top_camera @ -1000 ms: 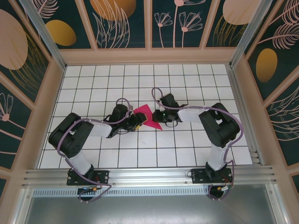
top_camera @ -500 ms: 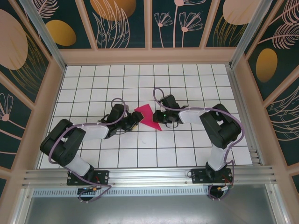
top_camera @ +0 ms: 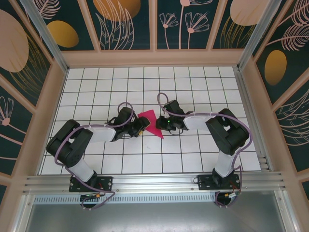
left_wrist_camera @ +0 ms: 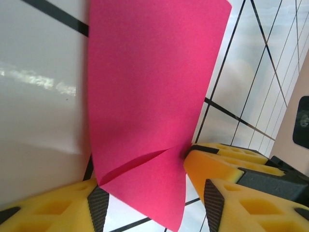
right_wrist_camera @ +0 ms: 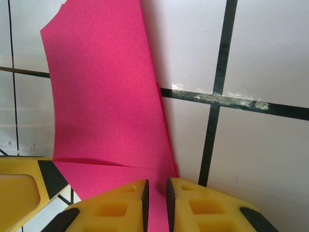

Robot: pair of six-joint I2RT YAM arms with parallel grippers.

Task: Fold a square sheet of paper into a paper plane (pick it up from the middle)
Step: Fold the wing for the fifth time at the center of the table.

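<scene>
Bright, even light from above; shadows faint and soft.
Glare streaks the glossy table at the left of the left wrist view and mid-right of the right wrist view; lower edges blur slightly.

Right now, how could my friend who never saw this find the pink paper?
Look at the white grid table inside the flowery walls. In its middle, the pink paper sits between the left gripper and the right gripper. It is the only pink thing there, and it has a crease.
</scene>
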